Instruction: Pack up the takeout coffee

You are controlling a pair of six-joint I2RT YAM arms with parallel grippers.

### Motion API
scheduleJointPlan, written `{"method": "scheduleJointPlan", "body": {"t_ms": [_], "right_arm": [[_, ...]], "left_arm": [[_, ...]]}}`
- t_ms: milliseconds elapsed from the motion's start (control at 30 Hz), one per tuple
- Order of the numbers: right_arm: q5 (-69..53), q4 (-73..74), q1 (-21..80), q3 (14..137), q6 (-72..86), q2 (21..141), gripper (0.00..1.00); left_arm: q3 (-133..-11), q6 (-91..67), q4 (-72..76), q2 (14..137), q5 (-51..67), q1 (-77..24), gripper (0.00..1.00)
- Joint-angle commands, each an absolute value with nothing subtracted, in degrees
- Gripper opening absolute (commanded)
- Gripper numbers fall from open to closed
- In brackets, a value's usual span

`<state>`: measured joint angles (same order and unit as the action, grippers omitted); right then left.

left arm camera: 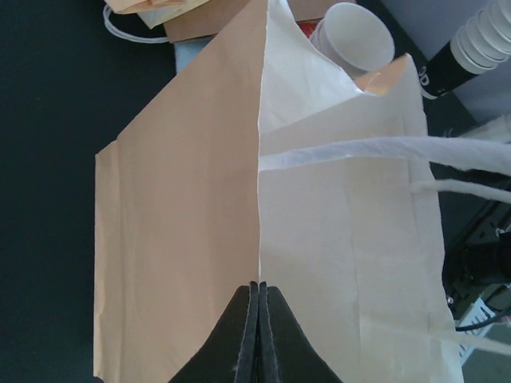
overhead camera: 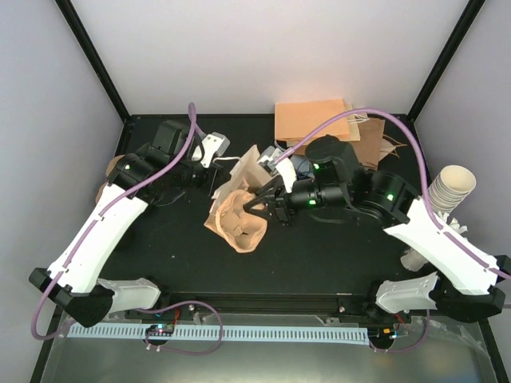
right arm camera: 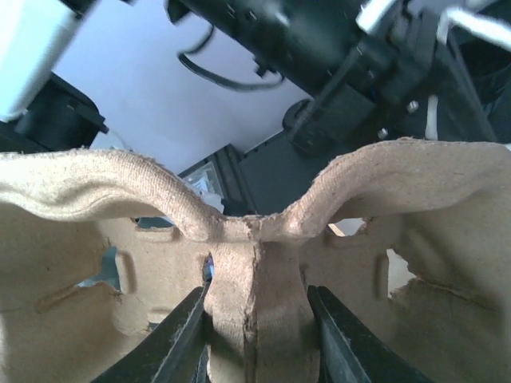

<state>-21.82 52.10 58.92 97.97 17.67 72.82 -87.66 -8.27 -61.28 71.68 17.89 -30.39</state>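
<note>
Takeout coffee, a white paper cup with a round black plastic lid, cannot be made out with certainty in any view; the arms and the bag hide much of the table's middle.

The right gripper (right arm camera: 257,339) is clamped on the central post of a brown moulded-pulp cup carrier tray (right arm camera: 255,239), one finger on each side of the post. From above, that tray hangs tilted at the gripper's tip, high over the black table (overhead camera: 335,255), its edge near the foot of the bag.

The left gripper (left arm camera: 257,335) has its fingers pressed flat together on the vertical crease of a tan-and-white paper bag (left arm camera: 184,199). The bag's white twisted handles (left arm camera: 399,148) trail off to the right in the left wrist view. From above, the bag stands between the two grippers, just behind the tray.

Beyond the bag's far edge lies a single lidless white cup (left arm camera: 355,36). A stack of lidless white cups (overhead camera: 451,187) leans at the table's right edge, well apart from the tray. Flat brown paper bags (overhead camera: 311,120) lie at the rear.
</note>
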Motion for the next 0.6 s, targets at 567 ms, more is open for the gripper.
{"method": "scheduleJointPlan", "body": {"t_ms": [567], "right_arm": [[-31.2, 48.5, 49.5, 89.5, 10.3, 77.6, 0.33]], "left_arm": [[-84.1, -2.5, -59.9, 65.6, 28.6, -31.2, 0.01]]}}
